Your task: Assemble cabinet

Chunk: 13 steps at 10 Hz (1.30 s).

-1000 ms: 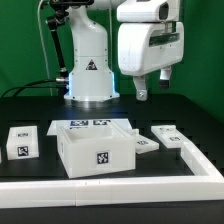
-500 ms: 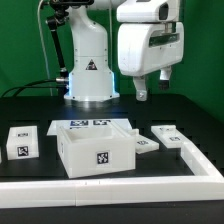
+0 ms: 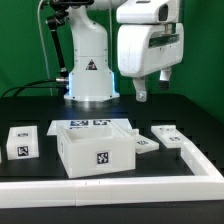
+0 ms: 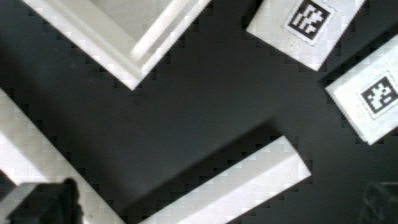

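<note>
The white open-topped cabinet body [image 3: 97, 146] stands mid-table with a tag on its front face; one corner of it shows in the wrist view [image 4: 139, 45]. A tagged white block [image 3: 20, 142] lies to the exterior view's left of the body. Two flat tagged pieces [image 3: 145, 145] [image 3: 166, 134] lie to its right, and they also show in the wrist view [image 4: 306, 20] [image 4: 370, 95]. My gripper [image 3: 153, 90] hangs high above these right-hand pieces. It is open and empty, with dark fingertips [image 4: 36, 205] at the wrist view's edge.
The marker board [image 3: 85, 125] lies flat behind the cabinet body. A white border rail [image 3: 120, 186] runs along the table's front and right; part of it shows in the wrist view [image 4: 249, 190]. The white robot base [image 3: 88, 70] stands at the back.
</note>
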Each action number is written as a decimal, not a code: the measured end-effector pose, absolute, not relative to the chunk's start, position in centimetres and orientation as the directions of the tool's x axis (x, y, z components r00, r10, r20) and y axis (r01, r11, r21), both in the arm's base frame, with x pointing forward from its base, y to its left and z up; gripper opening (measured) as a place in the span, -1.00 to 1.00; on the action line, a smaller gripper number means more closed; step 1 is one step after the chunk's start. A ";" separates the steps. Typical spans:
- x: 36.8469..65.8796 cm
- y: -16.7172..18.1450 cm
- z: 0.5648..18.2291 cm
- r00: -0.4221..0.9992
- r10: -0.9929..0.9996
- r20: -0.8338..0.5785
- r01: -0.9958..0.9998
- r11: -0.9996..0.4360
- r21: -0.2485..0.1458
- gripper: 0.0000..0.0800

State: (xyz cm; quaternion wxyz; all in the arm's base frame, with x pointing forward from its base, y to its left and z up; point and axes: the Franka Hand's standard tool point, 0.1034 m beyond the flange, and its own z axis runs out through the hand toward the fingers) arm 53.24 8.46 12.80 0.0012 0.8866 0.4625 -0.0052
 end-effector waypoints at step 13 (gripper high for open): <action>48.2 2.2 8.7 -0.102 0.994 -0.029 0.994 0.103 0.023 0.99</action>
